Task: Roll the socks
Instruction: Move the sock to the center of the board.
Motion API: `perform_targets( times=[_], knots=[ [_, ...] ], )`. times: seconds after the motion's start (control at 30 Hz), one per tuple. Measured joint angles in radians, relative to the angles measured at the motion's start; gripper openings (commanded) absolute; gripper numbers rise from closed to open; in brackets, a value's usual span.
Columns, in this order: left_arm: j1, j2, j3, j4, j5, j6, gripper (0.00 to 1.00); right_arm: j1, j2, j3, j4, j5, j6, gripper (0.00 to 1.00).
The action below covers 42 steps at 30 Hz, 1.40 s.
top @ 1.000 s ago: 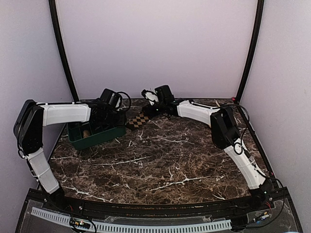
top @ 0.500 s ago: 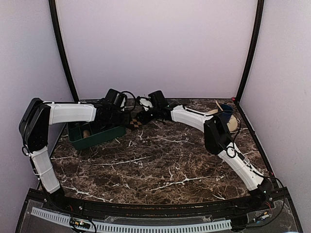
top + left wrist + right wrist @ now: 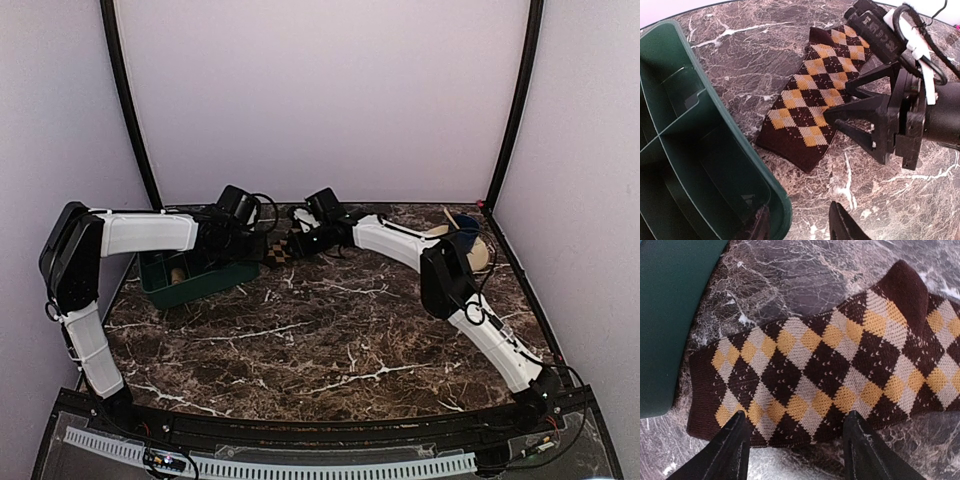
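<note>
Two changes stand out against a second ago. The right arm has moved lower, bringing the right hand [image 3: 303, 238] down toward the checkered sock [image 3: 283, 250]. Its elbow, pulled inward, now uncovers a tan-and-blue object [image 3: 482, 252] at the far right of the surface [image 3: 350, 330]. The left hand [image 3: 245, 235] has shifted slightly rightward at the green tray [image 3: 200, 282].

Both forearms bend inward so the hands meet at upper centre. In the right wrist view, the right hand [image 3: 795, 415] has its fingers apart, tips over the lower edge of the checkered sock [image 3: 830, 360]; contact cannot be told. The left hand [image 3: 800, 220] also has its fingers apart at the bottom of its own view, the corner of the green tray [image 3: 715, 125] between them, nothing clamped.

The checkered sock [image 3: 812, 105] lies flat just right of the tray. A small tan bundle [image 3: 178, 272] sits inside the tray, too small to identify.
</note>
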Motion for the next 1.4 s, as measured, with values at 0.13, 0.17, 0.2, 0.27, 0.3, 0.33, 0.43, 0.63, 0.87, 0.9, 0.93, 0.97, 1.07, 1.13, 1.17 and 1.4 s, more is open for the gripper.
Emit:
perform_targets(
  times=[0.13,0.17,0.2,0.27,0.3,0.33,0.43,0.63,0.87,0.9,0.93,0.97,1.07,1.13,1.17,1.4],
  knots=[
    [0.0,0.0,0.0,-0.016,0.0,-0.002,0.45,-0.006,0.0,0.011,-0.031,-0.005,0.04,0.51],
    [0.0,0.0,0.0,-0.019,0.0,-0.002,0.45,-0.007,0.0,0.014,-0.044,-0.005,0.05,0.49],
    [0.0,0.0,0.0,-0.021,0.0,-0.002,0.45,-0.009,0.0,0.014,-0.045,-0.005,0.05,0.47],
    [0.0,0.002,0.0,-0.022,0.0,-0.002,0.45,-0.009,0.0,0.014,-0.059,0.007,0.052,0.45],
    [0.0,0.005,0.0,-0.022,0.0,-0.002,0.45,-0.009,-0.002,0.014,-0.069,0.015,0.049,0.44],
    [0.0,0.009,0.001,-0.023,0.0,-0.002,0.45,-0.009,-0.003,0.014,-0.076,0.024,0.043,0.43],
    [0.0,0.024,0.013,-0.027,0.0,-0.002,0.45,0.0,-0.014,0.008,-0.112,0.062,0.024,0.42],
    [0.0,0.031,0.019,-0.029,0.001,-0.002,0.45,0.016,-0.082,-0.093,-0.166,0.124,-0.007,0.36],
    [0.002,0.034,0.019,-0.029,0.022,0.023,0.43,0.041,-0.29,-0.441,-0.132,0.153,-0.013,0.35],
    [0.002,0.034,0.019,-0.029,0.027,0.033,0.43,0.048,-0.327,-0.504,-0.12,0.153,-0.008,0.35],
    [0.003,0.034,0.019,-0.028,0.033,0.041,0.43,0.056,-0.361,-0.559,-0.108,0.153,-0.003,0.36],
    [0.003,0.034,0.019,-0.028,0.036,0.048,0.43,0.066,-0.394,-0.616,-0.092,0.152,0.003,0.36],
    [-0.002,0.034,0.01,-0.015,0.048,0.069,0.43,0.101,-0.489,-0.779,-0.044,0.135,0.021,0.36],
    [-0.006,0.024,-0.011,0.009,0.049,0.074,0.43,0.128,-0.554,-0.883,-0.011,0.122,0.037,0.36],
    [-0.008,0.017,-0.024,0.02,0.051,0.073,0.43,0.144,-0.588,-0.941,0.006,0.112,0.045,0.37],
    [-0.035,-0.099,-0.168,0.061,0.093,0.05,0.43,0.297,-0.823,-1.308,0.121,0.065,0.13,0.38]
  ],
)
